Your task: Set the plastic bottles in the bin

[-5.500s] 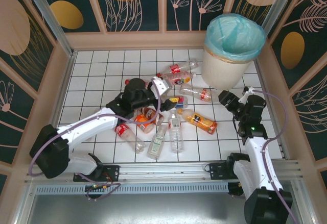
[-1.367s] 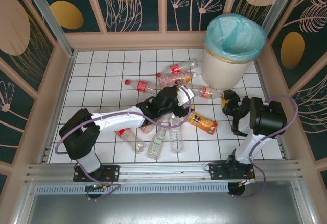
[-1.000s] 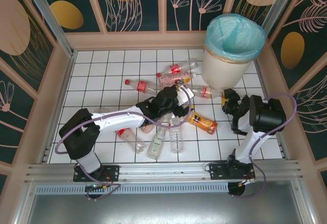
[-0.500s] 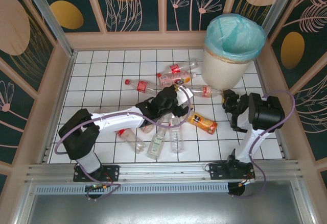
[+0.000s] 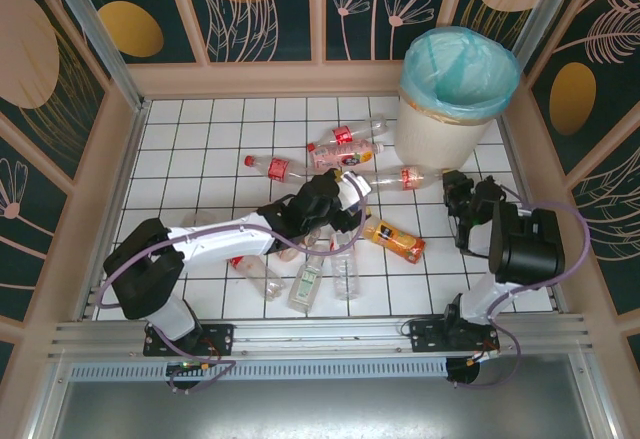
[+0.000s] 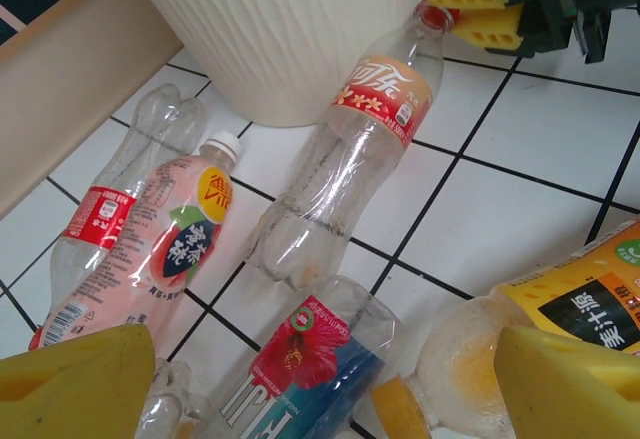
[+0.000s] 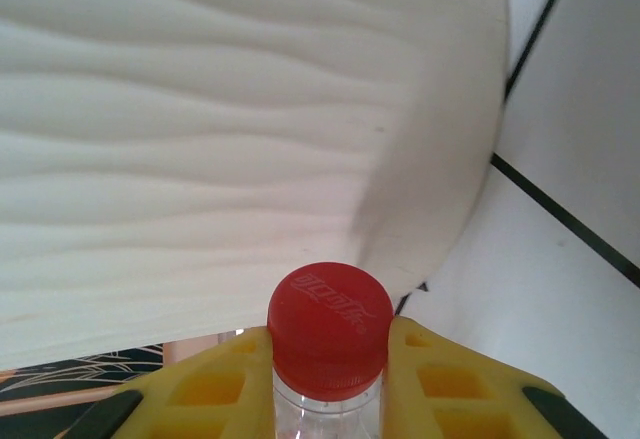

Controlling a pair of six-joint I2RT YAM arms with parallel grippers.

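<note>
Far left of the heap first: a clear plastic bottle with a red label and red cap (image 5: 272, 169) lies by itself on the white tiled table with black grid lines (image 5: 190, 149). Moving right, the left arm stretches low across the tiles. Its left gripper (image 5: 345, 197) (image 6: 320, 379) hangs over the middle of the pile, yellow fingers (image 6: 75, 379) spread wide apart and nothing gripped.

Right under it in the left wrist view lies a clear bottle with a blue flower label (image 6: 300, 379). Just beside that is an orange juice bottle with a yellow cap (image 6: 590, 294) (image 5: 397, 240). On the far side of those, a pink drink bottle with a white cap (image 6: 175, 244) (image 5: 345, 156) lies right alongside a clear bottle with a red band label (image 6: 115, 204) (image 5: 340, 137). At the near edge of the heap, three clear bottles (image 5: 308, 281) lie close together.

Now further right: a long clear bottle with a peach-red label (image 5: 405, 176) (image 6: 370, 129) (image 7: 328, 324) lies on the tiles, base toward the pile, red cap pointing right. The right gripper (image 5: 447, 181) (image 6: 470, 9) (image 7: 328, 359) is clamped on its neck just under that cap, a yellow finger pressed against each side.

Just beyond the cap stands the tall ribbed cream-white round bin (image 5: 440, 134) (image 6: 290, 29) (image 7: 200, 109), upright in the far right corner. A teal bag liner (image 5: 460, 54) is folded over its rim, and the held bottle's cap sits near the bin's base
</note>
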